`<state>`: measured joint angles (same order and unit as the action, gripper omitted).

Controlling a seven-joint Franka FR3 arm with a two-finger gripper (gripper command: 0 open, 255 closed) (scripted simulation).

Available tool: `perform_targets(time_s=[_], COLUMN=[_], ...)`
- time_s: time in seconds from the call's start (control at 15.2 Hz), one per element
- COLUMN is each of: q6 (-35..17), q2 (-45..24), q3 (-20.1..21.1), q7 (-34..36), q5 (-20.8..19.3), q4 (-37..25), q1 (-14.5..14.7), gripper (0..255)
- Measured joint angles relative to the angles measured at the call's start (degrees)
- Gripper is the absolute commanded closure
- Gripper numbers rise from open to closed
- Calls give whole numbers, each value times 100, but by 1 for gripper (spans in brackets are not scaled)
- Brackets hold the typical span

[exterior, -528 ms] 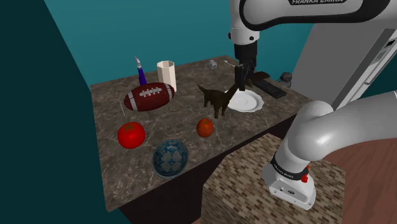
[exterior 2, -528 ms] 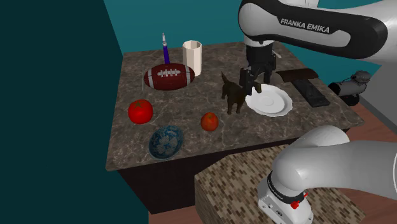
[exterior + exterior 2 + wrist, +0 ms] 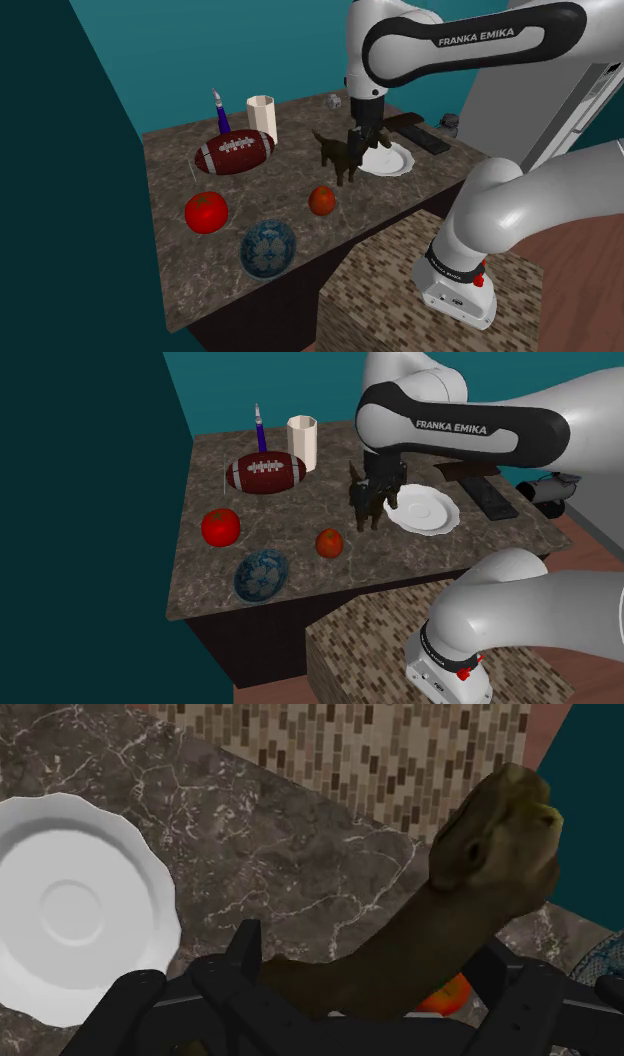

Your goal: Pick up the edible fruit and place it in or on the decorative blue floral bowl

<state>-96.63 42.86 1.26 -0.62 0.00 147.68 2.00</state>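
A: Where is the end effector now?

B: In the shoulder view, the end effector point(image 3: 358, 147) has moved left, away from the white plate point(image 3: 395, 160). It is down at the dog figure point(image 3: 338, 158), with the dog between its fingers.

A: And the fruit?

B: The small orange-red fruit point(image 3: 321, 200) sits untouched on the surface point(image 3: 170, 170), just on the near side of the dog. The blue bowl point(image 3: 267, 248) lies nearer and further left, apart from it.

A: What does the move mean?

B: The arm seems to be going for the dog. It would have to clear the dog before any grasp of the fruit.
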Motion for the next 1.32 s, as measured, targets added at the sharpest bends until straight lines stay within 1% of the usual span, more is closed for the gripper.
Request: perform_targets(time_s=[0.33, 0.66, 0.86, 1.06, 1.19, 1.25, 1.32], q6=[-1292, -2555, -2952, -3496, -3938, -3932, -3670], q2=[-303, -936, -1038, -1181, -1320, -1417, -1422], q3=[238, 487, 541, 566, 571, 496, 495], q7=[336, 597, 605, 619, 675, 630, 668], q5=[440, 831, 894, 902, 681, 757, 817], q4=[578, 778, 786, 833, 927, 1035, 1069], q1=[210, 425, 462, 466, 511, 525, 563], gripper=[0, 0, 0, 0, 0, 0, 0])
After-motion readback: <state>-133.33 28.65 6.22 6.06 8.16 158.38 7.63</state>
